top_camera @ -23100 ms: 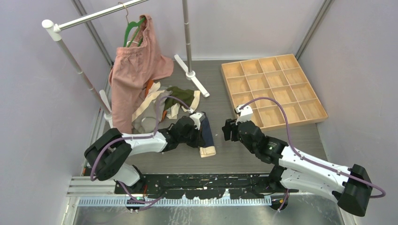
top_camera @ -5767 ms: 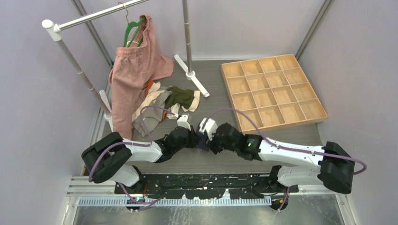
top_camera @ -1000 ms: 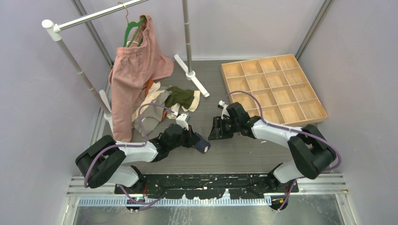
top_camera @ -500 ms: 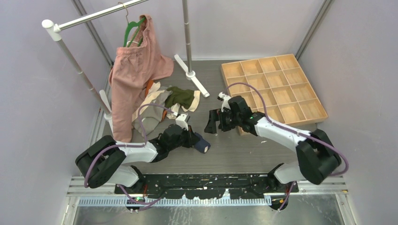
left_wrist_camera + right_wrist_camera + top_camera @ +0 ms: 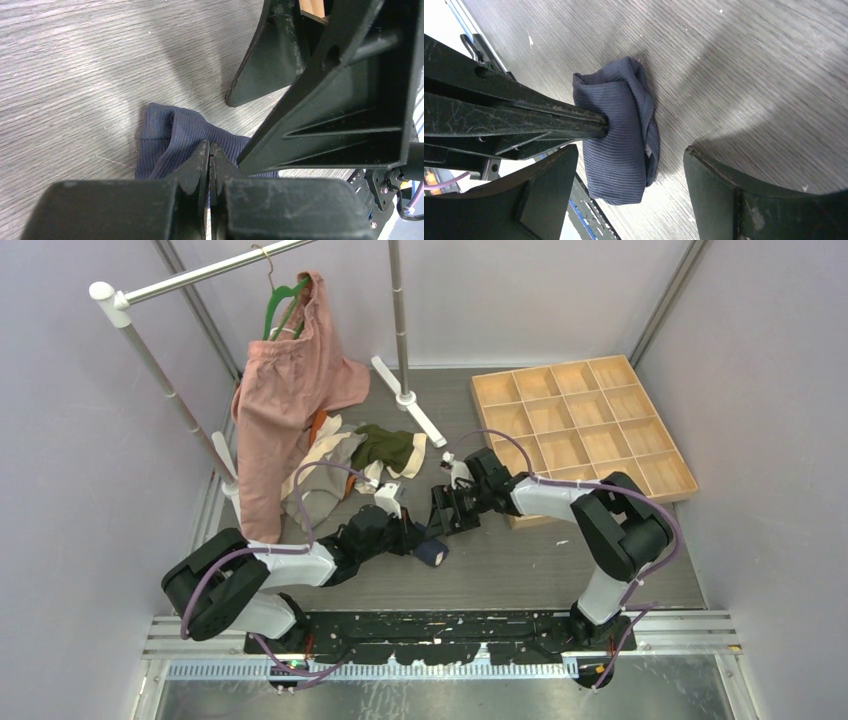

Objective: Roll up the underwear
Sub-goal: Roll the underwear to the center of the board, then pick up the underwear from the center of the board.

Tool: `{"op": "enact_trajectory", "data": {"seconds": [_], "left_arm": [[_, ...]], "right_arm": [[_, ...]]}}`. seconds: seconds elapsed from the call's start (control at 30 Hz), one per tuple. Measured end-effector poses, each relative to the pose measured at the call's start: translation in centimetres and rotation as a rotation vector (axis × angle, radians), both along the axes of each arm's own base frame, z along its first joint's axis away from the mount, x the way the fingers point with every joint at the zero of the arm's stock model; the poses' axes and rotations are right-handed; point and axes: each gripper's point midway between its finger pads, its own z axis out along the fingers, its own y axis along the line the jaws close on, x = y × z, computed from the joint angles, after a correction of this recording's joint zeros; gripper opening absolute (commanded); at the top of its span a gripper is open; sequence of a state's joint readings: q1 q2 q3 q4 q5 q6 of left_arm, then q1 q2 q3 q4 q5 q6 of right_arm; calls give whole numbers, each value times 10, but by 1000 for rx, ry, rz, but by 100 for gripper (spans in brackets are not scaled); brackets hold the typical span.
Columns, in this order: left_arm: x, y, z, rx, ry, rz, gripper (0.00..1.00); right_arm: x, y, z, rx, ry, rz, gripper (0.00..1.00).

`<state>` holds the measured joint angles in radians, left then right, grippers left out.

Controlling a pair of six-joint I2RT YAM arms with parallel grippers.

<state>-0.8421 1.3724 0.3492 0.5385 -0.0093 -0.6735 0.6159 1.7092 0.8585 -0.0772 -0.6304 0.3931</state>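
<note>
Since the navy underwear (image 5: 619, 135) already lies as a short, fat roll on the table (image 5: 744, 60), between my two wrists, the step in hand, as I judge it, is to secure that roll without letting it spring open. My left gripper (image 5: 209, 152) is clamped onto the roll's side, its fingers pressed together with ribbed cloth caught at their tips. A loose hem flap pokes out beyond them. My right gripper (image 5: 630, 152) has its fingers spread wide, one to each side of the bundle in its own camera and holding nothing; whether a tip brushes the table I cannot tell. To do this well I should bring the right squarely across the roll's middle and close gently enough to trap every layer. Only then should the left let go, since releasing first would likely let the soft knit unwind. I would tuck the stray flap under too, and mind that my two sets of fingers, very near each other, do not collide.
</note>
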Motion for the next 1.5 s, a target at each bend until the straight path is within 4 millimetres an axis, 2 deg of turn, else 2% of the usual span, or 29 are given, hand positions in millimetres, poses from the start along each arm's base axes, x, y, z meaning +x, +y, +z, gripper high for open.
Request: {"op": "enact_trajectory", "data": {"seconds": [0.2,0.5,0.67,0.83,0.9,1.0,1.2,1.33,1.43,1.5], "left_arm": [[0,0,0,0,0,0,1],[0,0,-1,1,3,2,1],[0,0,-3,4,7,3,1],[1,2,-4,7,10,6,1],[1,2,-4,9,12,7,1],[1,2,-4,9,12,8,1],[0,2,-5,10,14,8,1],[0,3,-5,10,15,8,1],[0,3,-6,12,15,9,1],[0,5,-6,14,14,12,1]], "right_arm": [[2,6,-5,12,16,32,66],[-4,11,-12,36,37,72,54],[-9,15,-14,66,52,89,51],[-11,19,-15,93,63,98,52],[-13,20,-15,104,65,101,55],[-15,23,-12,125,71,104,67],[-20,28,-6,164,78,118,69],[-19,29,-6,163,78,114,62],[-20,28,-11,152,85,110,52],[-20,27,-14,144,92,106,42]]}}
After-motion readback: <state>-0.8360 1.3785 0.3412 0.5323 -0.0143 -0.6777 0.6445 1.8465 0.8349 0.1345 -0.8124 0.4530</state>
